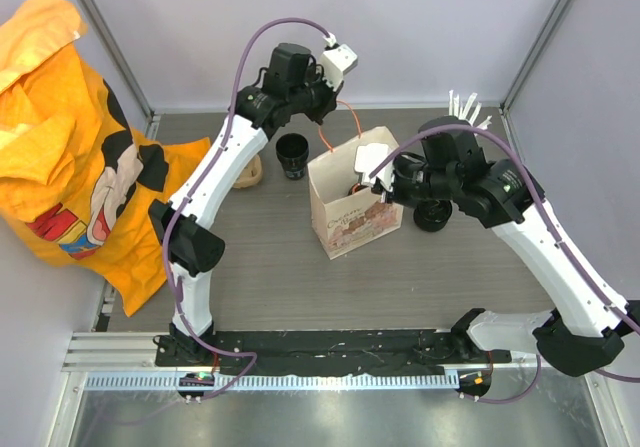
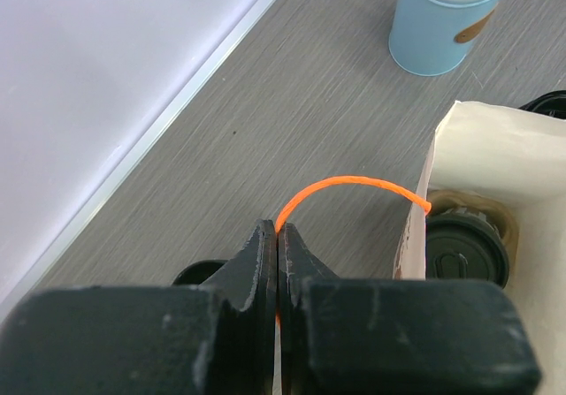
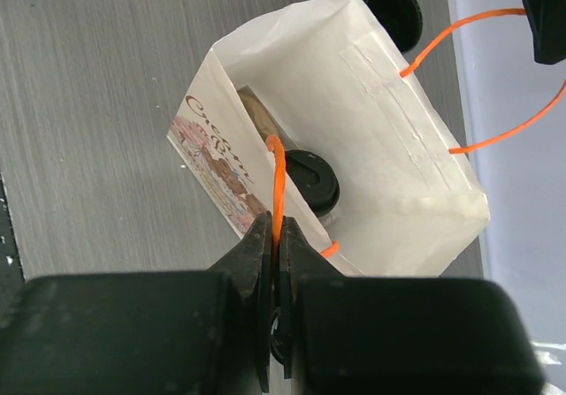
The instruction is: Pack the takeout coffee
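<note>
The white paper bag stands open mid-table. Inside it the takeout coffee, a black cup with a black lid, sits upright on a brown pulp carrier; the left wrist view shows the same coffee. My left gripper is shut on the bag's far orange handle, above the bag's back edge. My right gripper is shut on the near orange handle, at the bag's right side.
A second black cup stands just left of the bag, a third to its right under my right arm. A light-blue cup of white straws stands at the back right. An orange garment covers the left edge.
</note>
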